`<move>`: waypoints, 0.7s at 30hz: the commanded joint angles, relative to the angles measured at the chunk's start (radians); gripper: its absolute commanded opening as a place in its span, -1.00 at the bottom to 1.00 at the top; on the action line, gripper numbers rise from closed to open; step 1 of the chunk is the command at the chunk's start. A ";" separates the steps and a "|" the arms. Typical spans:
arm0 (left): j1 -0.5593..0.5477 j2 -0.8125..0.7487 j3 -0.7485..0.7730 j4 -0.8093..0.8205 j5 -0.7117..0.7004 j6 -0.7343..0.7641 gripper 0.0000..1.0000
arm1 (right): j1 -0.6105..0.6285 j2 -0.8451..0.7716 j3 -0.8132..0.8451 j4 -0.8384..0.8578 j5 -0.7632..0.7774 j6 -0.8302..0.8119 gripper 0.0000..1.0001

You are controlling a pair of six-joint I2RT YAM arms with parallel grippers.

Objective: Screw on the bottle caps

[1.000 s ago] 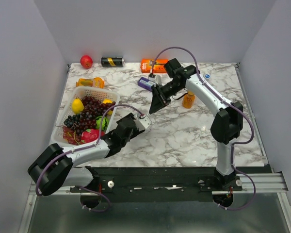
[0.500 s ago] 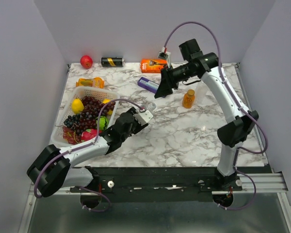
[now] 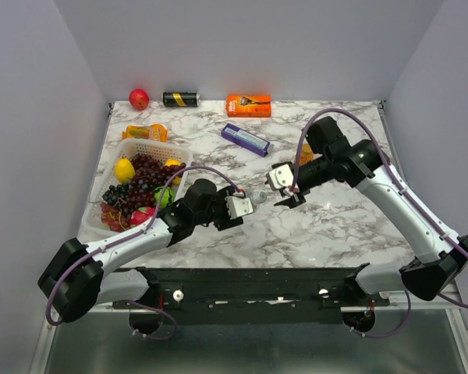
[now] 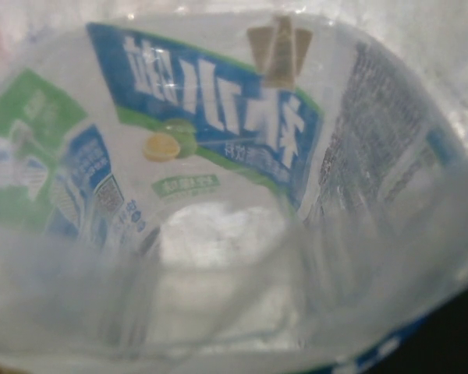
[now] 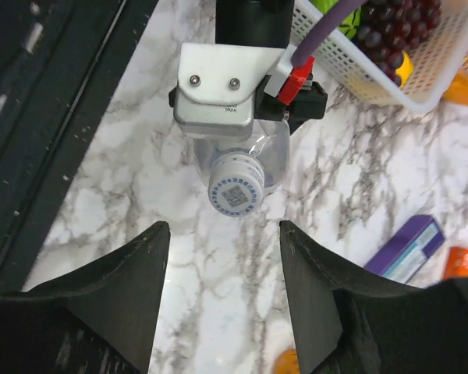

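A clear bottle (image 5: 274, 156) with a blue and green label (image 4: 210, 101) is held off the table, roughly level, with my left gripper (image 3: 240, 207) shut on its body. A whitish cap (image 5: 235, 191) printed with a code sits on its neck and faces my right gripper. My right gripper (image 5: 222, 227) is open just short of the cap, with nothing between its fingers (image 5: 132, 288). In the top view it (image 3: 285, 187) hovers right of the bottle's neck (image 3: 258, 195). The orange bottle (image 3: 303, 149) stands behind the right arm, mostly hidden.
A white basket (image 3: 157, 148) of grapes and fruit stands at the left. A purple box (image 3: 246, 139) lies mid-table. An orange box (image 3: 248, 104), a black can (image 3: 181, 99) and a red apple (image 3: 139, 98) line the back edge. An orange packet (image 3: 146, 132) lies behind the basket.
My right gripper rose toward the table's back, opened, then came down in front of the bottle's cap. My left gripper carried the bottle a little to the right.
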 commanded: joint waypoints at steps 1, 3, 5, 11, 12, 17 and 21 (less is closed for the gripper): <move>0.010 -0.017 0.033 -0.037 0.100 0.057 -1.00 | 0.031 -0.036 -0.059 0.117 0.065 -0.261 0.32; 0.013 -0.015 0.039 -0.040 0.100 0.060 -1.00 | 0.050 -0.040 -0.070 0.134 0.062 -0.273 0.32; 0.012 -0.015 0.042 -0.040 0.100 0.062 -1.00 | 0.065 -0.039 -0.073 0.125 0.060 -0.299 0.31; 0.013 -0.014 0.045 -0.032 0.105 0.057 -1.00 | 0.100 -0.036 -0.082 0.055 0.045 -0.405 0.24; 0.015 -0.015 0.045 -0.032 0.107 0.059 -1.00 | 0.103 -0.031 -0.081 0.043 0.048 -0.428 0.23; 0.015 -0.014 0.048 -0.031 0.107 0.056 -1.00 | 0.120 -0.007 -0.061 -0.051 0.068 -0.494 0.11; 0.016 -0.014 0.051 -0.029 0.107 0.057 -1.00 | 0.125 0.002 -0.058 -0.063 0.088 -0.510 0.00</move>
